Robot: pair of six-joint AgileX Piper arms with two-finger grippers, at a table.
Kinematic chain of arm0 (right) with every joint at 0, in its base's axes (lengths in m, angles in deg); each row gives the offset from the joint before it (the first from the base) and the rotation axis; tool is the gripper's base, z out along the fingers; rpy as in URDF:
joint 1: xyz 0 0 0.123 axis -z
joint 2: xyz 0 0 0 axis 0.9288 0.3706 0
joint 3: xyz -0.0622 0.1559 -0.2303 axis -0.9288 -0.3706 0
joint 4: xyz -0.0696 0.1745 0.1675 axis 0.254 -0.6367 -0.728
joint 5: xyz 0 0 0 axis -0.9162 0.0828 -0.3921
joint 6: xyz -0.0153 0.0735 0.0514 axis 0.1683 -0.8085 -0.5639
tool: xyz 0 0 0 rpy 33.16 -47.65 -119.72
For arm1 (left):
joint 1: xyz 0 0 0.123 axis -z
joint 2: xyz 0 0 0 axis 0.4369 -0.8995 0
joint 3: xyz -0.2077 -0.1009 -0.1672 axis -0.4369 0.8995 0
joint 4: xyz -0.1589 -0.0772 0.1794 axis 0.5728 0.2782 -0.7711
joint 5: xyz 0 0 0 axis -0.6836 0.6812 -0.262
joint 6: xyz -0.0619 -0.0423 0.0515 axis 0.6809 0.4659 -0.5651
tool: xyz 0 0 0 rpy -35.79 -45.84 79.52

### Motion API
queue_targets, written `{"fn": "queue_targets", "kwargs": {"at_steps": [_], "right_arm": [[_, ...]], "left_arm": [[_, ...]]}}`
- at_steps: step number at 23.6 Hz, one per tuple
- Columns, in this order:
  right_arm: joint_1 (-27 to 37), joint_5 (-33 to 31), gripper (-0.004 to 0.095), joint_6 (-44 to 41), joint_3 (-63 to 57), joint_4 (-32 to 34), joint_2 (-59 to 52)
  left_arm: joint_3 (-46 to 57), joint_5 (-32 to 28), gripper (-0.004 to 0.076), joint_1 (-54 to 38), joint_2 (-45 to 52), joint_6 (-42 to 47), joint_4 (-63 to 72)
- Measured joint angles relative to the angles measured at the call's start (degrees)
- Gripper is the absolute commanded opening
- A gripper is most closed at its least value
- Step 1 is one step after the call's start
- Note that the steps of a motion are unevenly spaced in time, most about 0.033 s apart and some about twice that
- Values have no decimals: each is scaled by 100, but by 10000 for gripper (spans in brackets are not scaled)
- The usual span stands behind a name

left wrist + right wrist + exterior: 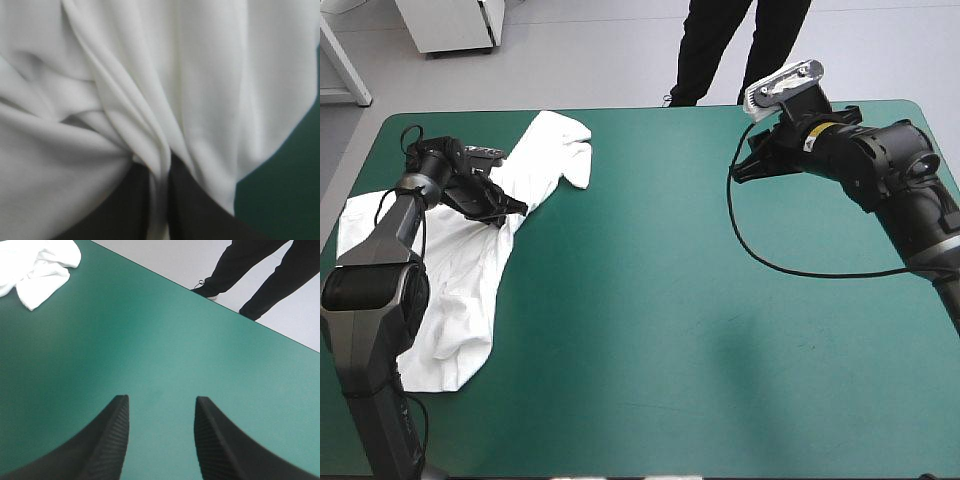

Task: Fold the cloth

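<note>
Two claws in play, and only one is holding anything. Your left claw (515,212) is clenched on the white short-sleeved fabric T-shirt (460,270). In the left wrist view a ridge of cloth runs straight down between the two black fingers (200,210), which are pressed nearly together on it. Soft folds fan out ahead of them, and a sliver of cover shows off to one side.

The T-shirt lies crumpled and stretched long down the left side of the teal-green covered surface (670,300). One bunched end sits near the far edge, and the rest trails back toward the near left corner, with part of it reaching the left edge. The left claw has it by the side that faces the middle of the surface, roughly partway along its length.

Your right claw (161,399) is released, with its fingers spread well apart. It's over bare cover at the far right, well away from the T-shirt, and the bunched end shows far ahead of it.
</note>
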Motion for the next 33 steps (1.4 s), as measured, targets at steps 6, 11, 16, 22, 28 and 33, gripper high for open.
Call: {"fn": "queue_targets", "kwargs": {"at_steps": [6, 11, 16, 22, 28, 33], "right_arm": [[0, -106, 387, 2, 0, 0, -27], [0, -452, 307, 2, -164, 143, -238], [0, -533, 290, -38, -978, 408, -892], [0, -551, 238, -196, -1693, 686, -1534], [0, -529, 232, -197, -1743, 686, -1741], [0, -529, 232, -222, -1743, 686, -1819]], "left_arm": [[-11, 289, -9, 383, 0, -181, 352], [61, 707, -9, 2045, 94, -397, 1101], [61, 791, -9, 3947, 173, -441, 1376], [61, 827, -8, 4897, 173, -483, 1580], [61, 829, 168, 4904, 236, -483, 1567], [65, 829, 430, 4898, 557, -483, 1541]]}}
